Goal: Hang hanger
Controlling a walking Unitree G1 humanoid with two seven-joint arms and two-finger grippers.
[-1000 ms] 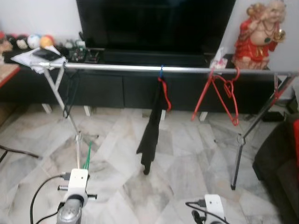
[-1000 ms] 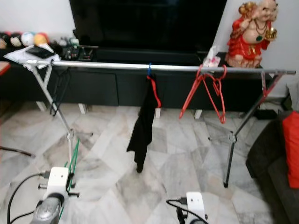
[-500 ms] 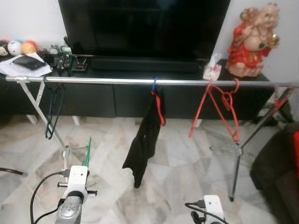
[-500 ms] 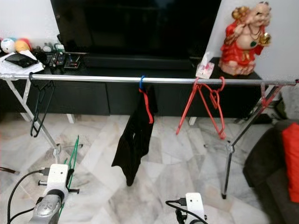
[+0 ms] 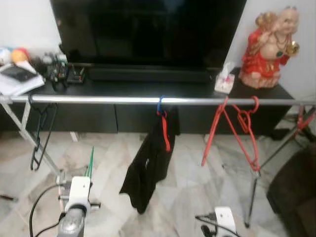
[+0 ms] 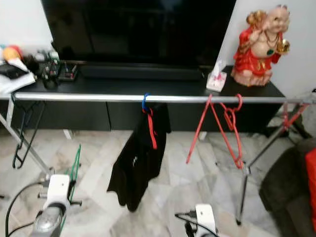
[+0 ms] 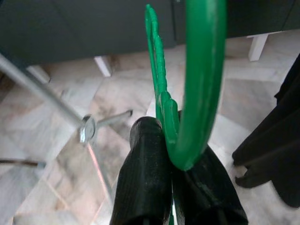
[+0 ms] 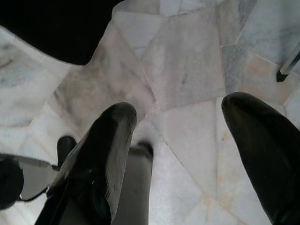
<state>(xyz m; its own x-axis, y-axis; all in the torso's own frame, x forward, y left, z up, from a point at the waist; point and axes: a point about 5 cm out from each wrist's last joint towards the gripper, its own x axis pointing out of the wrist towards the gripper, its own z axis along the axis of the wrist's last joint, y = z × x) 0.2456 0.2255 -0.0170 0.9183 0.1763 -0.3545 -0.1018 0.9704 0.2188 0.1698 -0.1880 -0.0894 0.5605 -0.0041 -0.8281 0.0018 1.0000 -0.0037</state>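
Note:
A green hanger (image 7: pixel 202 70) is pinched between my left gripper's (image 7: pixel 172 174) black fingers, its hook curving up past them. It shows as a thin green line (image 5: pixel 91 165) above my left wrist (image 5: pixel 78 193), low and in front of the silver clothes rail (image 5: pixel 108 99). On the rail hang a black hanger (image 5: pixel 36 136) at the left, a black garment (image 5: pixel 148 170) on a blue hanger in the middle, and bare red hangers (image 5: pixel 238 129) at the right. My right gripper (image 8: pixel 180 140) is open over the marble floor, low at my right.
Behind the rail stand a black TV console (image 5: pixel 138 84) with a large TV (image 5: pixel 148 29), a red statue (image 5: pixel 270 47) and papers (image 5: pixel 15 81). The rack's legs (image 5: pixel 251 197) spread at both ends. A dark sofa (image 5: pixel 296 197) is at the right.
The whole view has shifted: the rail and console now look nearer and lower in the picture. Both arms keep the same pose, the left one still holding the green hanger.

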